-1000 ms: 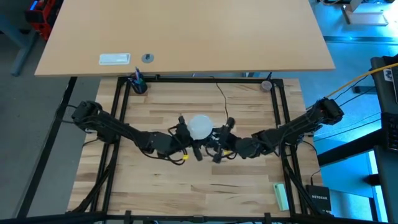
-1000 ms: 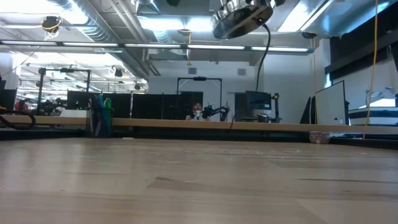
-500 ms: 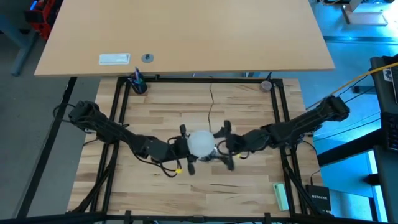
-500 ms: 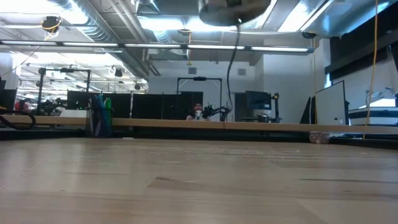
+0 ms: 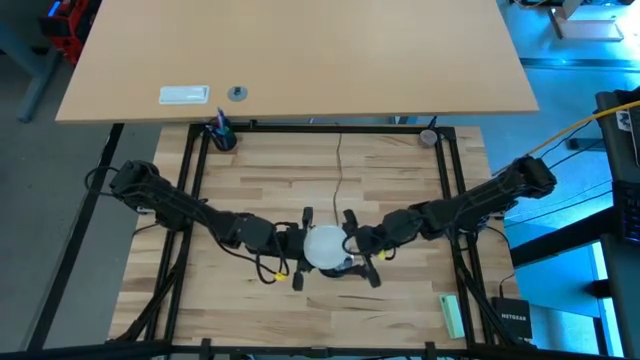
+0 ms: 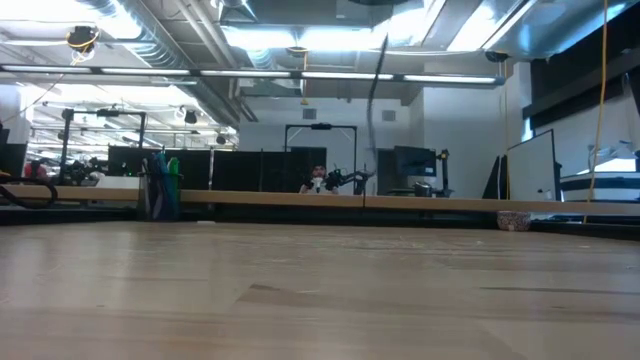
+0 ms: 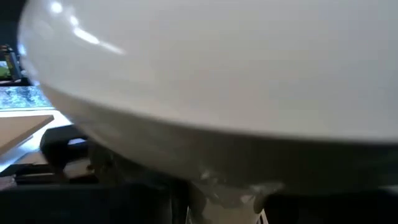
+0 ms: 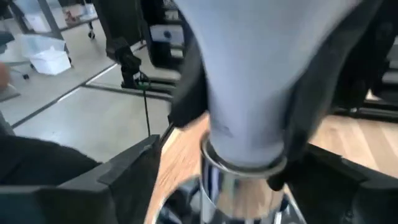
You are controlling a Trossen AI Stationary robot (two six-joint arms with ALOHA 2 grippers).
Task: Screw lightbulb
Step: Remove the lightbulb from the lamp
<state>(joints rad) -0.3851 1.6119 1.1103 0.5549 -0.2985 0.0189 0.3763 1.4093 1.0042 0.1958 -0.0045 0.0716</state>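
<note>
- The lightbulb (image 5: 325,246) sits mid-tabletop (image 5: 300,180) in the high view, raised off the wood between your two hands, dome turned up toward the overhead camera.
- Left hand (image 5: 298,250): clenched, just beside the bulb on its left. Its wrist view is filled by the white dome (image 7: 211,68), but the right wrist view shows that what the fingers pinch is the bulb's neck.
- Right hand (image 5: 362,255): just beside the bulb on its right. The right wrist view shows its dark fingers wide open on either side of the metal socket, clear of the glass; the fingers flanking the tapered neck (image 8: 249,93) are the left hand's.
- Below the neck, a silvery collar (image 8: 244,174) shows where the screw base meets the metal socket (image 8: 186,205); how far the thread is seated cannot be read.
- A thin black cord (image 5: 337,170) runs from the bulb toward the far edge; it also hangs into the low view (image 6: 374,90).
- Handling, as a judgement: expect a light, rigid, hollow shell, smooth and likely slippery, and brittle under a hard squeeze.
- Take hold on the taper just above the collar, where the shell is narrowest, with gentle pressure, and keep the axis in line with the socket so the thread does not cross.
</note>
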